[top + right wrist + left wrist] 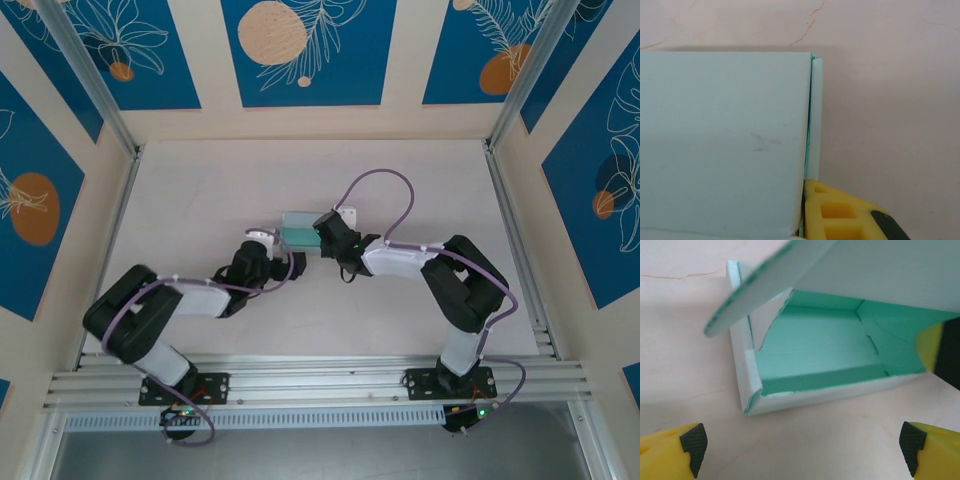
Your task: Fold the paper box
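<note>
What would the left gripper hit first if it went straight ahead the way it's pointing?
Most likely the paper box: its low near wall sits straight ahead of the open left gripper. The raised lid hangs higher, though depth is hard to judge.

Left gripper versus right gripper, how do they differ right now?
The left gripper is open, jaws wide apart; the right gripper is shut on the card of the paper box. The left gripper stands clear of the box, facing its open green inside; the right gripper touches it at its right side. Both have yellow fingers with black pads.
</note>
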Controlling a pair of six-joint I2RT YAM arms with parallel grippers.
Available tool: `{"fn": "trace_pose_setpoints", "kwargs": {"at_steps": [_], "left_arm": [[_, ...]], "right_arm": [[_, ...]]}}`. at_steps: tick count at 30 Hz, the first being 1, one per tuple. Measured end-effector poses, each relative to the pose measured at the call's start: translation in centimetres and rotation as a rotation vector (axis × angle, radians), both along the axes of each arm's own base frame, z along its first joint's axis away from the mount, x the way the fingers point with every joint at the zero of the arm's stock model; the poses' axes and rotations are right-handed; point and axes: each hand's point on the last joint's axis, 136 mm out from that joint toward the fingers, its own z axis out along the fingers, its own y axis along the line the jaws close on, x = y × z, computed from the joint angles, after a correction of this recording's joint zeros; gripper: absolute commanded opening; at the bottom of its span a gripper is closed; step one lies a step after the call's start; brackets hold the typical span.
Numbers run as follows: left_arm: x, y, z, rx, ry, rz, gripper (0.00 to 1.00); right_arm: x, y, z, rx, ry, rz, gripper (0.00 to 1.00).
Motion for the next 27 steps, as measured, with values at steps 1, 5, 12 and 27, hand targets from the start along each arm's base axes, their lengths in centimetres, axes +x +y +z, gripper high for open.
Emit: {"fn": "trace_pose_setpoints", "kwargs": {"at_steps": [1,5,12,27], "left_arm": [[-0.3,0.1,0.7,-0.005,-0.010,-0.003,1.00],[-1.5,1.2,4.4,-0.041,-0.066,0.002,1.00],[-2.8,5.2,9.6,-0.027,-0.155,0.101,0.98],[9.0,3.3,14.3,0.152,-0.125,0.020,0.91]], "right_arm": [[0.0,0.0,0.0,-0.001,0.000,0.000,0.11],[-0.1,0.1,0.0,-0.002,0.000,0.003,0.11],[-0.2,0.1,0.0,-0.006,-0.001,0.004,0.12],[-0.6,0.2,-0.1,-0.042,0.009,0.017,0.13]]}}
